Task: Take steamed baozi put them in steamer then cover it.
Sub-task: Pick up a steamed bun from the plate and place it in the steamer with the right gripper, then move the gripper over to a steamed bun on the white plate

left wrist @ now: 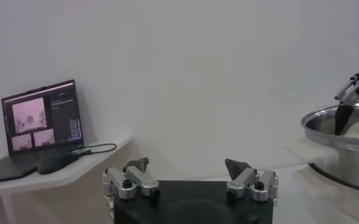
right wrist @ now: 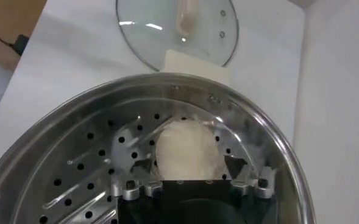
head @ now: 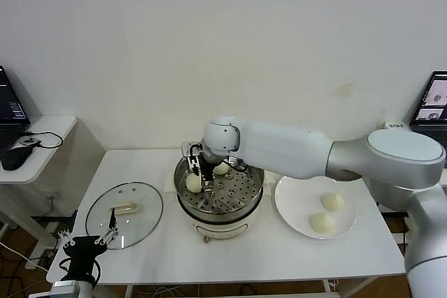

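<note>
Right tool (head: 198, 172) stands spread around a baozi (right wrist: 185, 149) inside the steamer (head: 255, 197); lifting carelessly could drag it out. Left tool (left wrist: 190, 176), spread, waits at the desk's left front corner.

**White worktop with steamer, lid and plate**

A white rectangular worktop (head: 230, 249) stands against a pale wall. At its middle sits the steamer (head: 219, 213), a shiny steel pot on a cream-white base, with a perforated tray inside. To the robot's left of it, the cover (head: 124, 214) lies flat on the worktop, a clear glass lid with a metal rim and a cream-white oblong handle facing up; its edge is near the steamer's side handle. To the robot's right of the steamer rests a flat white plate (head: 297, 207), just beside the pot. Left of the worktop stands a separate white side table (head: 49, 130).
</note>
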Robot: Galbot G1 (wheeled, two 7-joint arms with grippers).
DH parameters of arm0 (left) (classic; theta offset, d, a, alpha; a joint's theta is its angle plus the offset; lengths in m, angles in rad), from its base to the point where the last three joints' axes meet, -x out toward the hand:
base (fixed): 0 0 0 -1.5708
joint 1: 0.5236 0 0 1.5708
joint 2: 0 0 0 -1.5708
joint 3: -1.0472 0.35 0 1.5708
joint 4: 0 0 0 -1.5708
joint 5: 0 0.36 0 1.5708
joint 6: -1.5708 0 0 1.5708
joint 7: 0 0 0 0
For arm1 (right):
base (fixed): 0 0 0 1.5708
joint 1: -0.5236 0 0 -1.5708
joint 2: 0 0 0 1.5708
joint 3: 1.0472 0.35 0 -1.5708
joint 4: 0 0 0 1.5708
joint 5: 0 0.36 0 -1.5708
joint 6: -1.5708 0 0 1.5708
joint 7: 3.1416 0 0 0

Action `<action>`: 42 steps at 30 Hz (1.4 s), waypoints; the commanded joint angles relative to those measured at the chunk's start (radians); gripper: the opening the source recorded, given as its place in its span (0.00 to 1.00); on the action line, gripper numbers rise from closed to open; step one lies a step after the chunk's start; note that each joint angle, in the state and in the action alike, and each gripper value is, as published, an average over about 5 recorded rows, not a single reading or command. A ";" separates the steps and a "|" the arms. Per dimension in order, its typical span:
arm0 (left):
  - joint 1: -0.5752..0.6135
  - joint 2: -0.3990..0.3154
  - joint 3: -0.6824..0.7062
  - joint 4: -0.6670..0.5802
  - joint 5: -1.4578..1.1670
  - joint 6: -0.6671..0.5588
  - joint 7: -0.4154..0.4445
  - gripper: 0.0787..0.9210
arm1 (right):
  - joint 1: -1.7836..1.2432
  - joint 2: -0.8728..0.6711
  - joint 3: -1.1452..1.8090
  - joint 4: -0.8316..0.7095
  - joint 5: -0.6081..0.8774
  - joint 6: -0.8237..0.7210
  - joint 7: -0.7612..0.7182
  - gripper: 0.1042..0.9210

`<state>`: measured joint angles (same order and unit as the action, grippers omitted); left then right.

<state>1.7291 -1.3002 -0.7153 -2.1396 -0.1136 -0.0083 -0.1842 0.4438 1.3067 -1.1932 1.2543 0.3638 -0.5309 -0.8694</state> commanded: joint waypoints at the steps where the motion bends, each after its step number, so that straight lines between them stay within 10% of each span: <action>1: 0.000 -0.001 0.005 -0.007 0.002 0.001 0.000 0.88 | 0.157 -0.186 0.027 0.067 -0.112 0.147 -0.185 0.88; 20: 0.015 -0.002 0.018 -0.016 0.019 0.003 0.000 0.88 | -0.028 -0.802 0.063 0.359 -0.442 0.310 -0.283 0.88; 42: 0.007 -0.005 0.015 0.022 0.030 0.006 0.000 0.88 | -0.503 -0.807 0.333 0.276 -0.606 0.333 -0.241 0.88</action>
<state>1.7368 -1.3063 -0.6993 -2.1245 -0.0833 -0.0021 -0.1846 0.1184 0.5233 -0.9476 1.5468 -0.1774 -0.2087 -1.1113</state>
